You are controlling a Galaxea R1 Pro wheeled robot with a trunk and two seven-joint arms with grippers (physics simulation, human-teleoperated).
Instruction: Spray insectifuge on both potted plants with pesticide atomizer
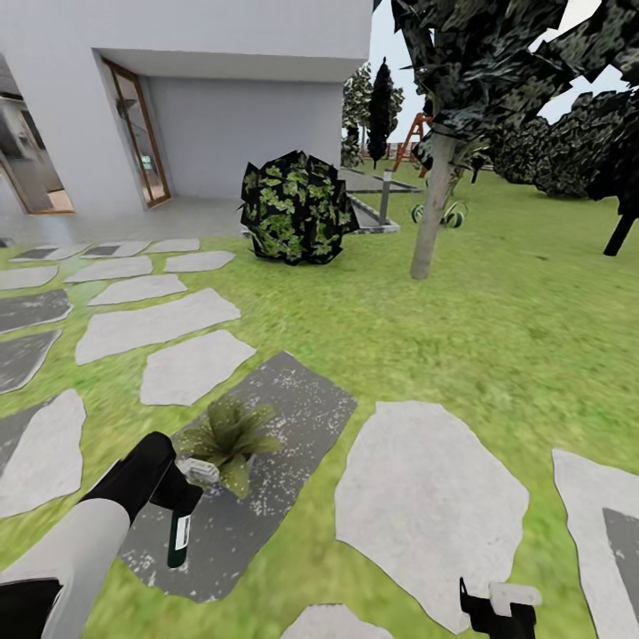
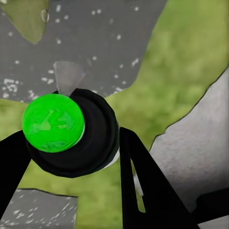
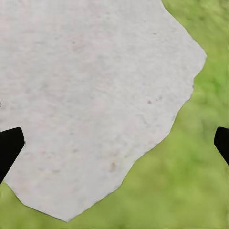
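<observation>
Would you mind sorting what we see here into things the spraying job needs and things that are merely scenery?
Job:
- pesticide atomizer, held in the left gripper
- potted plant

Scenery:
- stepping stones
- round bush
- tree trunk
- house wall

Left arm [image 1: 84,541] is a pale grey rounded tube that turns into a glossy black wrist section, with a small whitish block right at the gripper end. Left gripper [image 2: 71,157] has flat matte black fingers [image 2: 143,186], wedge-shaped, one with a slim slot cut in it. Right gripper [image 1: 499,611] looks black too with a light grey block on top, though it's mostly cropped so hard to say more
</observation>
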